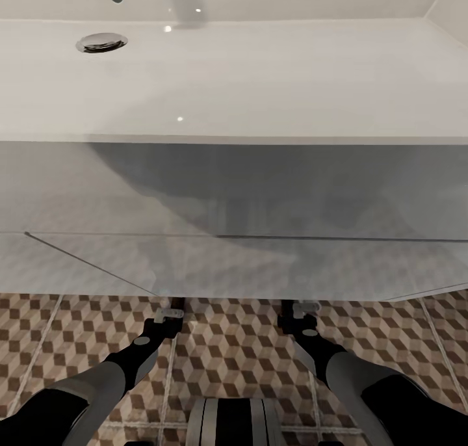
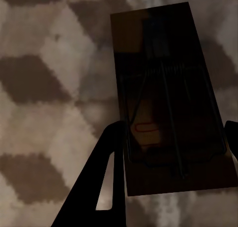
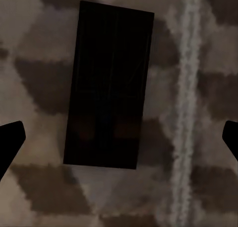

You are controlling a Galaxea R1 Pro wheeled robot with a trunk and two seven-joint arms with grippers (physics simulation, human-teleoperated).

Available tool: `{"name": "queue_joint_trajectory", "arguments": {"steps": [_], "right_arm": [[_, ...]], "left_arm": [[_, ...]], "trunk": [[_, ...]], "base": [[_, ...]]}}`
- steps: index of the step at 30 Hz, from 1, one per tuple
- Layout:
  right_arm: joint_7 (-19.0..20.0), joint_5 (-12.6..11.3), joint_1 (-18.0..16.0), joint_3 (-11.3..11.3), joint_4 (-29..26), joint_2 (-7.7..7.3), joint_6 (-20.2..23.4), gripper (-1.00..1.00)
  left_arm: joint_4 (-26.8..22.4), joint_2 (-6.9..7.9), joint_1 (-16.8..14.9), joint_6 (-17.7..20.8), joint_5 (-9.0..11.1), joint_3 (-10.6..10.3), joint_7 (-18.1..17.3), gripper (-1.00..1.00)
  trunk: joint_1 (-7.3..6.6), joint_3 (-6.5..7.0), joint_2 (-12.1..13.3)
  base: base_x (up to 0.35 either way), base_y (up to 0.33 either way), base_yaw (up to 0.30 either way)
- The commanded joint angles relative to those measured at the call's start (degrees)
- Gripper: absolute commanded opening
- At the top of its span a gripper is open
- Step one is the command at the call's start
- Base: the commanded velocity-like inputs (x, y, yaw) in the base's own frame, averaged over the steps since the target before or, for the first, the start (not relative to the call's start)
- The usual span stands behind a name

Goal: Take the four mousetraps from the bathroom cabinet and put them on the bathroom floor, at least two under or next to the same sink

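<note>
In the left wrist view a tan wooden mousetrap (image 2: pixel 168 103) with a dark spring and wire bar sits between the fingers of my left gripper (image 2: pixel 172 127), whose jaws press against its long edges just above the cube-patterned bathroom floor (image 2: pixel 44 113). Seen from the right wrist, a second mousetrap (image 3: pixel 110 85) lies flat and in deep shadow on the tiles (image 3: pixel 198 187). My right gripper (image 3: pixel 122 127) is open wide above it, both fingers well clear of the board. From the head, both arms (image 1: pixel 130 361) reach under the white sink (image 1: pixel 234 75), and their fingers are hidden there. The cabinet is in view.
The white wall-hung vanity front (image 1: pixel 234 192) overhangs both wrists closely. A chrome drain (image 1: pixel 101 41) sits at the basin's far left. Patterned tiles (image 1: pixel 240 355) stretch between the arms, and the robot's base (image 1: pixel 234 423) stands at the near edge.
</note>
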Motion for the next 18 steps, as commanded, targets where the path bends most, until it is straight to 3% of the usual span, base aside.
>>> {"name": "queue_joint_trajectory", "arguments": {"steps": [1, 12, 13, 18], "right_arm": [[-0.16, -0.56, -0.03, 0.49, 0.06, 0.02, -0.2, 1.0], [-0.17, -0.56, -0.03, 0.49, 0.07, 0.1, -0.21, 1.0], [-0.16, -0.54, -0.03, 0.49, 0.07, 0.1, -0.21, 1.0], [-0.15, -0.55, -0.03, 0.49, 0.07, 0.03, -0.21, 1.0]], "left_arm": [[0.03, 0.01, -0.02, -0.17, 0.48, -0.53, 0.3, -1.0], [0.03, -0.11, -0.01, 0.11, 0.48, -0.58, 0.29, -1.0], [0.03, -0.12, -0.01, 0.12, 0.48, -0.59, 0.29, 1.0], [0.03, -0.03, -0.01, 0.17, 0.5, -0.61, 0.29, 1.0]], "trunk": [[-0.01, -0.03, -0.01], [-0.01, -0.03, -0.01], [-0.01, -0.03, -0.01], [-0.01, -0.03, -0.01]], "base": [[0.0, 0.0, 0.0], [0.0, 0.0, 0.0], [0.0, 0.0, 0.0], [0.0, 0.0, 0.0]]}}
